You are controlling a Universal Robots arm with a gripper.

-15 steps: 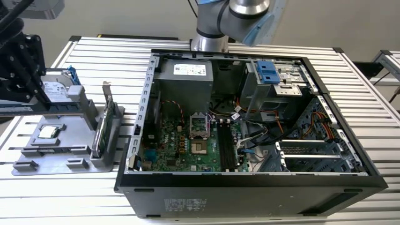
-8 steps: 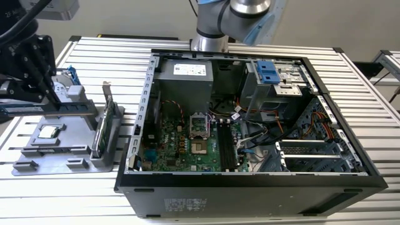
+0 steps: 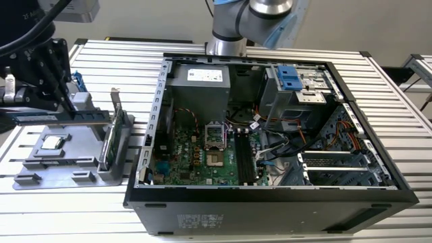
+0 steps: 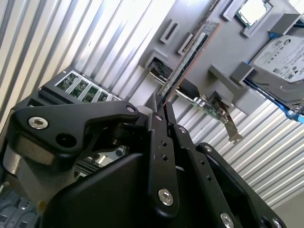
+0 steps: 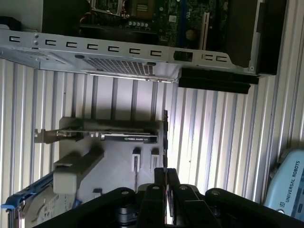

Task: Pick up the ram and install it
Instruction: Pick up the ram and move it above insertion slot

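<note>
Ram (image 3: 40, 118): 1 stick, clamped between 2 fingers (image 4: 159, 142); 1 green card (image 3: 116, 130) upright in grey tray (image 3: 47, 163).

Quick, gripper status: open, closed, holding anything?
Gripper: closed, holding the ram.

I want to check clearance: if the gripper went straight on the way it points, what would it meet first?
Probably the gray holder under it. The gripper, shut on the ram, points down at the holder, so the ram's lower edge would likely touch there first; depth is unclear.
</note>
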